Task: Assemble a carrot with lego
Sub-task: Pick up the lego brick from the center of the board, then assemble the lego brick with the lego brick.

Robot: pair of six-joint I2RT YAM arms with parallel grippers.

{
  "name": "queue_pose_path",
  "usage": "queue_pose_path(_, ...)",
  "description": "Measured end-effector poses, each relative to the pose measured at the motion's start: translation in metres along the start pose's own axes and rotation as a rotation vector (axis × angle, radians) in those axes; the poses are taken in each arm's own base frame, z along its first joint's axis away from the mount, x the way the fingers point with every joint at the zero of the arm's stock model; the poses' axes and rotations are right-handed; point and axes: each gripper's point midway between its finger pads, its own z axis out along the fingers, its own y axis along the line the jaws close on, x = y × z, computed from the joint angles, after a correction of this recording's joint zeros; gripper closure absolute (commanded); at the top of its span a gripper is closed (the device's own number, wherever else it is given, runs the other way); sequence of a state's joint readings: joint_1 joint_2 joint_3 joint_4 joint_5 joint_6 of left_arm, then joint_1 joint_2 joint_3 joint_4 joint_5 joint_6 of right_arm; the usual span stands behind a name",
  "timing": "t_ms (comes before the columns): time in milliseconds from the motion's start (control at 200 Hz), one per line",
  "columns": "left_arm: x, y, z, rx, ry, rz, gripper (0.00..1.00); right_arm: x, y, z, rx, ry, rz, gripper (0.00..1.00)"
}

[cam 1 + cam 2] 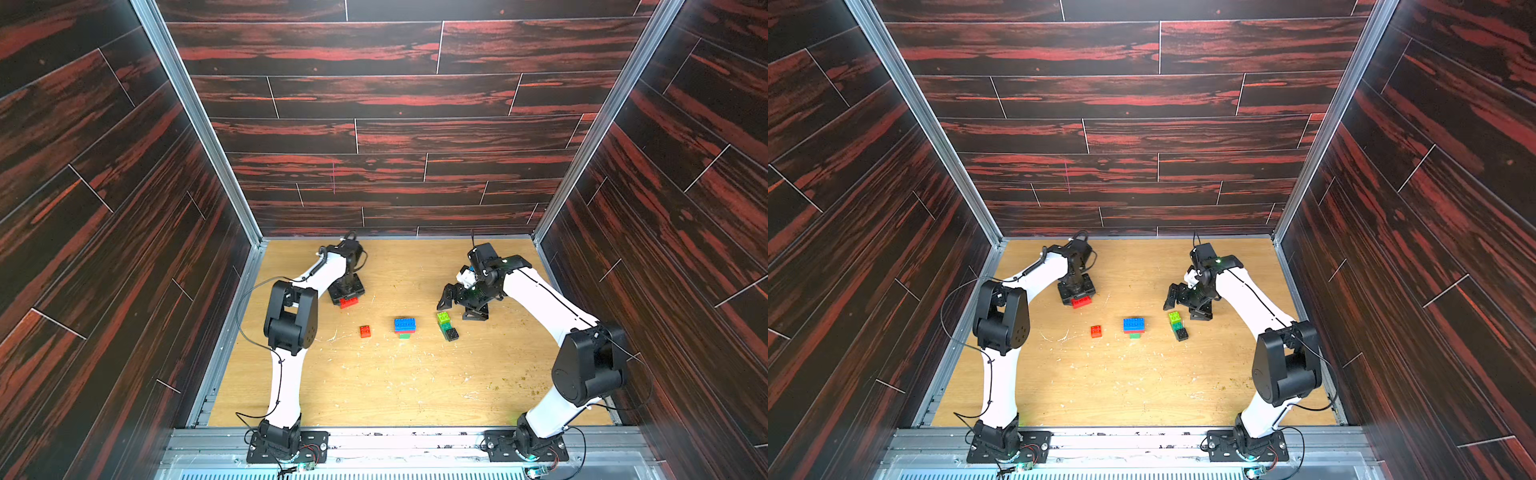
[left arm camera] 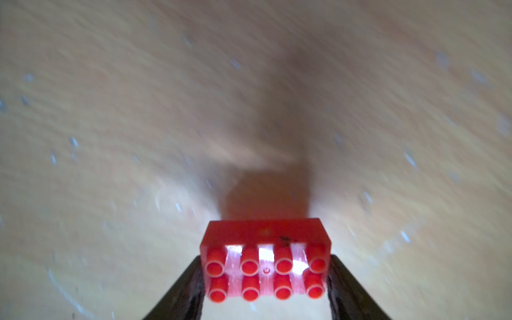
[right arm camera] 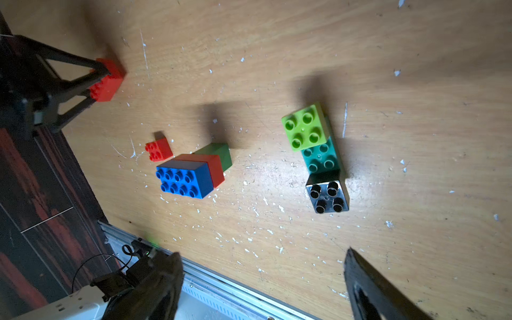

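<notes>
We see a scuffed wooden table (image 1: 374, 386) flecked with white chips (image 3: 279, 207). On it, in a loose row, stand a small red brick (image 1: 365, 331), a stack (image 1: 404, 325) of blue over red over green, and a teal bar (image 3: 321, 159) bearing a lime brick (image 3: 303, 127), with a black brick (image 3: 327, 196) at its other end.

The near half of the table (image 1: 374, 386) lies open; bare lanes run either side of the blue-topped stack (image 1: 404, 326), one towards the small red brick (image 1: 365, 331), one towards the lime-teal-black bar (image 1: 447, 326); the right gripper (image 1: 459, 309) crowds the bar's far end; the left gripper (image 1: 347, 298), clamping the long red brick (image 1: 349, 303), blocks the far left.
</notes>
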State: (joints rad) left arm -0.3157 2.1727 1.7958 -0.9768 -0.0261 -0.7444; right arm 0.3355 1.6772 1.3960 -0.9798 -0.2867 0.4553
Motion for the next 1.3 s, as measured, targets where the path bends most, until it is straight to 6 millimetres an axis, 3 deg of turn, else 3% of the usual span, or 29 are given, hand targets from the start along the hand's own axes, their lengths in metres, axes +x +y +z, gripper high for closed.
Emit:
queue_pose_path(296, 0.048, -0.045, -0.064, 0.082, -0.046, 0.085, 0.53, 0.012, 0.000, 0.001, -0.031, 0.005, -0.002, 0.08)
queue_pose_path(797, 0.129, -0.115, -0.117, 0.187, -0.038, 0.203, 0.53, 0.029, -0.001, 0.005, -0.082, 0.024, -0.001, 0.08)
queue_pose_path(932, 0.140, -0.126, -0.119, 0.196, -0.028, 0.227, 0.53, 0.033, -0.005, 0.004, -0.088, 0.024, 0.006, 0.08)
queue_pose_path(1303, 0.152, -0.125, -0.088, 0.117, 0.025, 0.256, 0.53, 0.038, -0.010, 0.001, -0.124, 0.022, 0.020, 0.08)
